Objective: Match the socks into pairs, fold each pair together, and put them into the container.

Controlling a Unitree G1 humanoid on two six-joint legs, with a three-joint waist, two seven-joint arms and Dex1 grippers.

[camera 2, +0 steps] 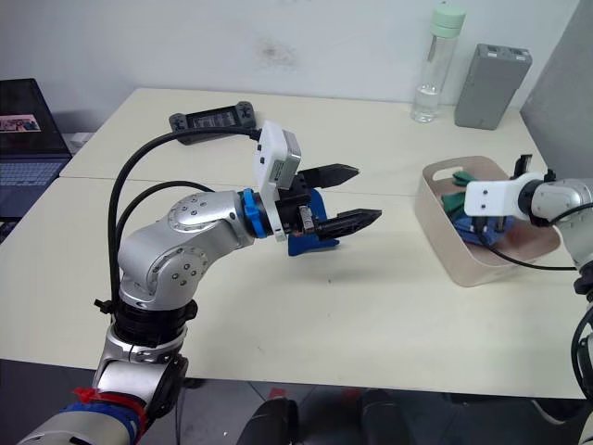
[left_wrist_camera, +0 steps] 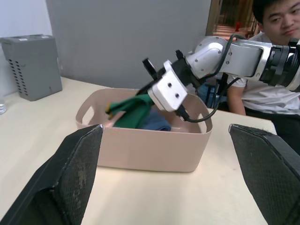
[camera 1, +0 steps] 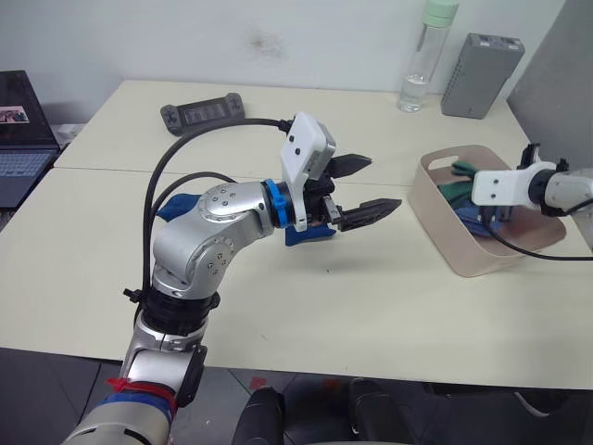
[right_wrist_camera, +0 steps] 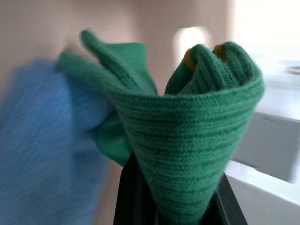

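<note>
1. The right wrist view shows the right gripper with its jaws clamped on the folded green socks; a yellow mark shows at the top fold. The light blue socks lie just beside the green pair.
2. The head views show this gripper reaching down inside the pale pink container, at the right side of the table.
3. The left wrist view shows the container from the side: green fabric rises above its rim and blue fabric lies beneath. A seated person is behind the container.
4. The left gripper hangs above the table centre with its jaws spread apart and empty.
5. The dark royal blue socks lie on the table directly under the left wrist, well apart from the container.
6. The far edge of the pale table carries a black controller, a clear water bottle with a green cap and a grey ribbed box.
7. A laptop sits at the left. A white wall stands behind the table.
</note>
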